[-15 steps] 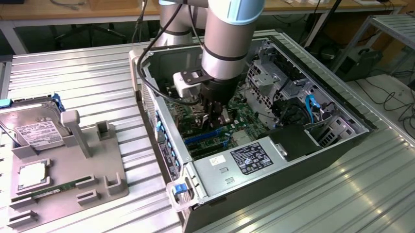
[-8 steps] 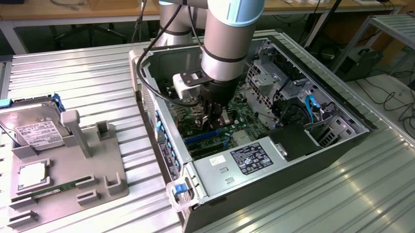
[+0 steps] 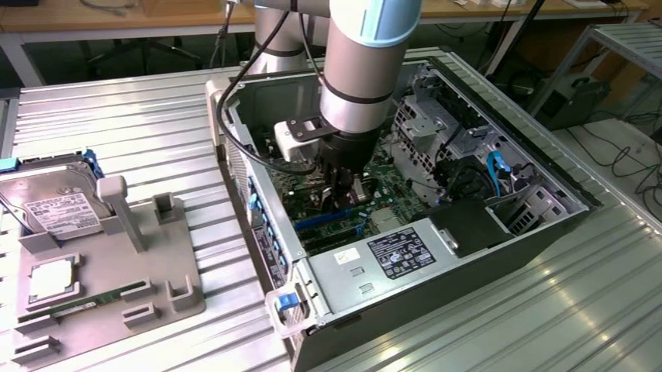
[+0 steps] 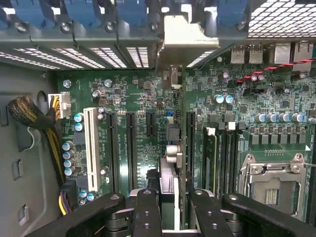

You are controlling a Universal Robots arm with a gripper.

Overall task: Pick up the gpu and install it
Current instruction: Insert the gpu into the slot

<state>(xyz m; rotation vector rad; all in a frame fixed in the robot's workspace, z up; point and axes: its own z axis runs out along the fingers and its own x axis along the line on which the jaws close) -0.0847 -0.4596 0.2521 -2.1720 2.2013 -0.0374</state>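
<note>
Fingers [image 4: 148, 212]: two black jointed bars with round rivets, nearest the wrist camera, standing narrow and closed on the card between them.
Gripper [image 4: 170, 210]: holds the gpu by its upper edge; in the exterior view it [image 3: 345, 195] reaches down into the open case.
Gpu [image 4: 178, 148]: thin dark green card seen edge-on, standing upright on its long edge over the motherboard.
Gpu long axis: runs parallel to the black slots, from the fingers toward the case's rear wall.
Gpu bracket [image 4: 181, 34]: pale folded metal strip at the far end, right against the perforated rear wall.
Gpu seating: its lower edge is down among the slots; whether it is fully pushed in cannot be told.
Motherboard [image 4: 237, 143]: green, flat, crowded with small silver-topped cylinders and chips.
White slot [image 4: 91, 148]: long and pale, beside the black slots, well apart from the card.
Case [image 3: 579, 194]: grey sheet-metal box lying on its side, open on top.
Power supply [image 3: 388, 256]: silver box with a black label, at the near corner in the exterior view.
Tray [image 3: 104, 287]: grey moulded holder at the exterior view's left.
Hard drive [image 3: 57, 205]: silver with a white label, standing in the tray.
Table [image 3: 145, 116]: ribbed bright metal.
</note>
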